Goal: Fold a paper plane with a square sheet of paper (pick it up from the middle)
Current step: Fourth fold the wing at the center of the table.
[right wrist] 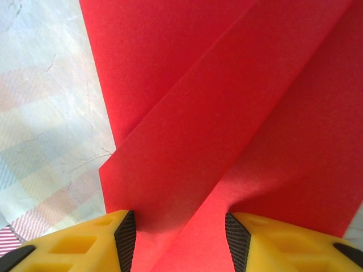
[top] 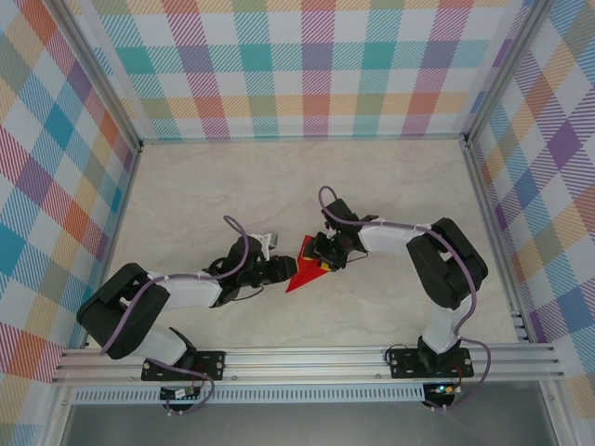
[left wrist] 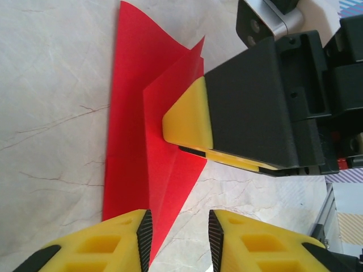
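The red sheet of paper (top: 299, 277) lies on the table between my two grippers, folded into a pointed shape with raised creases. In the left wrist view the paper (left wrist: 130, 130) stretches ahead, and its lower corner reaches in beside the left pad. My left gripper (left wrist: 178, 226) stands open, low over the table. A yellow finger (left wrist: 190, 116) of the right gripper rests on the paper's folded flap. In the right wrist view the paper (right wrist: 227, 113) has a diagonal fold running between the jaws of my right gripper (right wrist: 180, 226), which stand apart on it. From above, the left gripper (top: 279, 270) and the right gripper (top: 327, 263) flank the paper.
The pale marble-patterned table (top: 232, 186) is walled by checked panels (top: 307, 65) on three sides. An aluminium rail (top: 307, 358) with both arm bases runs along the near edge. Bare table lies behind and beside the arms.
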